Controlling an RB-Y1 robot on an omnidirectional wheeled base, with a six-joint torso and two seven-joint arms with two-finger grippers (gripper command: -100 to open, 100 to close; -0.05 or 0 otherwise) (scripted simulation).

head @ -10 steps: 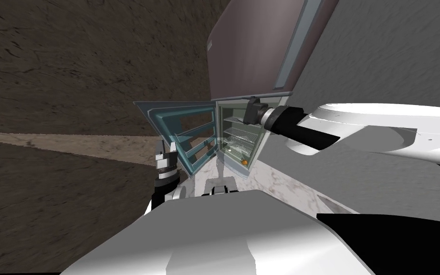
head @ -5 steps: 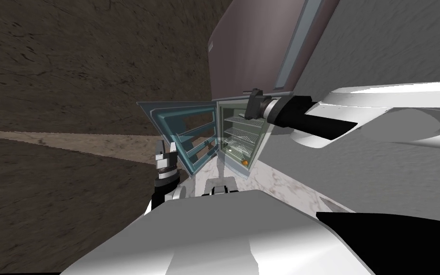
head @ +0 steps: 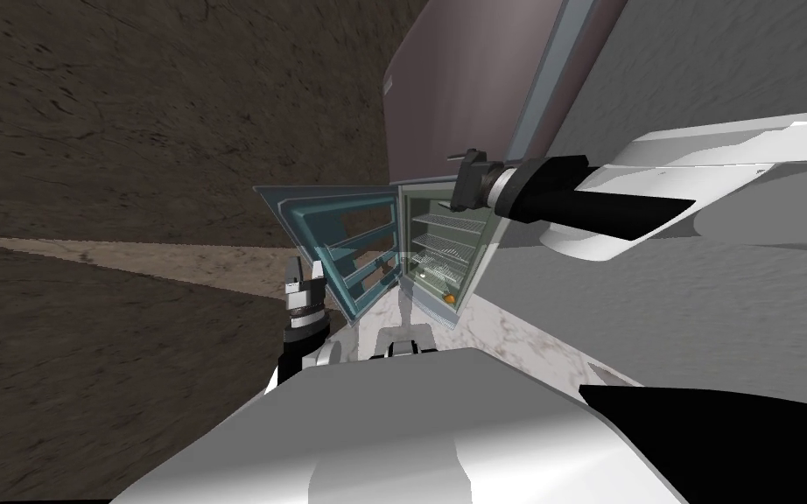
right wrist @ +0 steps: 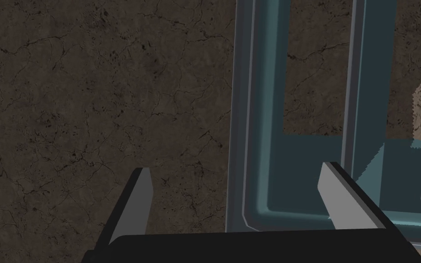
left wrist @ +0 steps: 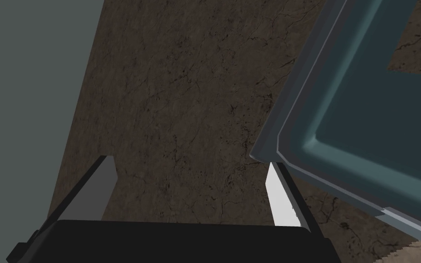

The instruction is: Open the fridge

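Two spread: left tool [left wrist: 189, 161], right tool [right wrist: 234, 168] | fridge door [right wrist: 260, 114] wide open | brown surface [right wrist: 91, 91] behind

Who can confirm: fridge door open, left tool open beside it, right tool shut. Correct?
No: the right tool is open, not shut, per the right wrist view. The fridge door is open and the left tool is open beside it, as stated.

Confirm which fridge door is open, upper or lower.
The lower door, swung wide with its teal inner side showing; the upper brown door is shut.
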